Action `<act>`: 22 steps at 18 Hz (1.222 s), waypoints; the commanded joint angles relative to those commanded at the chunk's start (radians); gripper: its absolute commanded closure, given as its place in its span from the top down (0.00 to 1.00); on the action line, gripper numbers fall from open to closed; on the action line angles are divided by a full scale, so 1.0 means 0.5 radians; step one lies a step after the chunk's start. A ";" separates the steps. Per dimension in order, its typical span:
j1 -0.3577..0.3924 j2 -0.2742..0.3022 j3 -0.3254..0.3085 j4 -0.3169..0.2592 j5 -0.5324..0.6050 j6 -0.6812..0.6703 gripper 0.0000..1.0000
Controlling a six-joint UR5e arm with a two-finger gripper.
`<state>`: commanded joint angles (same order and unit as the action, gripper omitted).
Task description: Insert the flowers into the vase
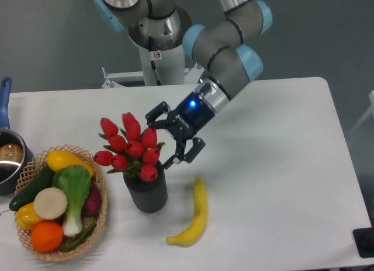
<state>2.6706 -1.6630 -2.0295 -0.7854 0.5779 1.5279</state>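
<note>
The flowers [127, 147], a tight bunch of red closed tulip heads with green leaves, stand in the vase [146, 192], a short dark grey cylinder on the white table. The bunch leans a little to the left and spreads wider than the vase mouth. My gripper [169, 138] hangs just right of the blooms and above the vase, fingers spread open with nothing between them. It does not touch the flowers.
A yellow banana [193, 215] lies right of the vase. A woven basket [100, 215] of vegetables and fruit sits at the left front. A pot [8, 157] with a blue handle stands at the left edge. The arm's base [158, 43] is behind.
</note>
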 joint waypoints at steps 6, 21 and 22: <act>0.071 0.212 0.153 -0.018 0.402 -0.079 1.00; 0.098 0.329 0.712 -0.684 1.397 0.110 1.00; 0.116 0.350 0.703 -0.708 1.397 0.141 1.00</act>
<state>2.7289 -1.4881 -1.6781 -1.1396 1.2763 1.5983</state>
